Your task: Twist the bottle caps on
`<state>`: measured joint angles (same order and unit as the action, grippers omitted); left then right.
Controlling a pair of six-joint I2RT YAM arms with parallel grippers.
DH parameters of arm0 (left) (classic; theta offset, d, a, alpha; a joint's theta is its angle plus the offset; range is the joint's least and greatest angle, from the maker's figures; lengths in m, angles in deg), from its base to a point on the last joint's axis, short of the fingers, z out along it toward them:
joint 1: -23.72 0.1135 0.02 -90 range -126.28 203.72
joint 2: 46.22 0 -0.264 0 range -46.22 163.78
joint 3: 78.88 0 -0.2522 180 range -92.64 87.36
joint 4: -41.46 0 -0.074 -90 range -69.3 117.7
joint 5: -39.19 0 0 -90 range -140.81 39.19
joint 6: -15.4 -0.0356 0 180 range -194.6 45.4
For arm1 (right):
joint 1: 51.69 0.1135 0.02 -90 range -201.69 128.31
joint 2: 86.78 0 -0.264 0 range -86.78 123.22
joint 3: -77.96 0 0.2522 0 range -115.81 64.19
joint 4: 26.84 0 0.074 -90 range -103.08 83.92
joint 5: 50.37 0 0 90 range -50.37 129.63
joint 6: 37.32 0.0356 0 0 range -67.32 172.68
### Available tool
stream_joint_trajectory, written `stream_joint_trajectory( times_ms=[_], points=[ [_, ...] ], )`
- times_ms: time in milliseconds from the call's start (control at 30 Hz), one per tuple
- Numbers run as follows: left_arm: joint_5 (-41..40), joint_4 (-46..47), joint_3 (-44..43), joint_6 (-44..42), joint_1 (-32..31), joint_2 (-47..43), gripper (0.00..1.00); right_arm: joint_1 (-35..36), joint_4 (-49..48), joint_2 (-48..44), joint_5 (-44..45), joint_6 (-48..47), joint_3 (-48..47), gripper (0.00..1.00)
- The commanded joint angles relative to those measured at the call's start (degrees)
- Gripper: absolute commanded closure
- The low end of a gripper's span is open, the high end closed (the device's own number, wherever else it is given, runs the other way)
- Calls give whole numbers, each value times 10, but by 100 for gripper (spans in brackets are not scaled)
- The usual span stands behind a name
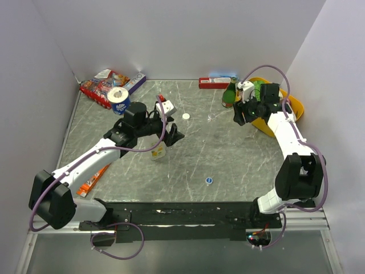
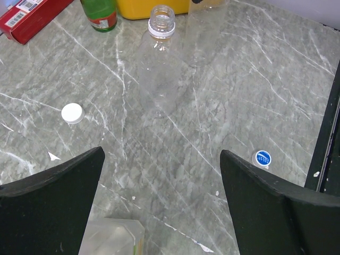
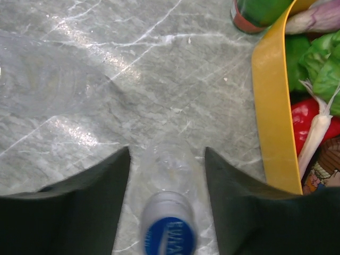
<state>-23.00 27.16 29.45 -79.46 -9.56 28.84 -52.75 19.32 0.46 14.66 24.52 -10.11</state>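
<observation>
My left gripper [image 1: 174,136] [image 2: 162,154] is open and empty above the table. A clear bottle with a yellow label [image 1: 159,150] stands just below and left of it; its top shows in the left wrist view [image 2: 111,236]. An uncapped clear bottle [image 2: 159,64] stands ahead of it. A white cap [image 1: 186,116] [image 2: 72,112] and a blue cap [image 1: 209,180] [image 2: 262,158] lie loose on the table. My right gripper [image 1: 239,117] [image 3: 167,151] is open, its jaws either side of a clear bottle with a blue cap on it [image 3: 169,228], with gaps showing.
A dark green glass bottle [image 1: 229,94] [image 3: 255,13] stands beside a yellow tray [image 1: 296,108] [image 3: 271,106] of vegetables at the right. A red box [image 1: 214,83], a tissue roll [image 1: 120,97] and snack packs [image 1: 102,85] lie along the back.
</observation>
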Motion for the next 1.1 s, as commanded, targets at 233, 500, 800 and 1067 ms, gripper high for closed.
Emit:
stream_joint_trajectory(
  times_ms=[233, 500, 800, 1067],
  points=[
    [19, 10, -24, 8, 1, 5, 4, -3, -8, 17, 6, 12, -48, 28],
    [17, 12, -21, 11, 2, 7, 4, -3, -5, 24, -7, 8, -70, 26],
    [0, 7, -25, 13, 2, -1, 4, 8, -41, -48, -181, 20, -85, 15],
    [0, 7, -23, 9, 3, -11, 4, 118, -46, -14, -131, 13, -69, 13]
  ],
)
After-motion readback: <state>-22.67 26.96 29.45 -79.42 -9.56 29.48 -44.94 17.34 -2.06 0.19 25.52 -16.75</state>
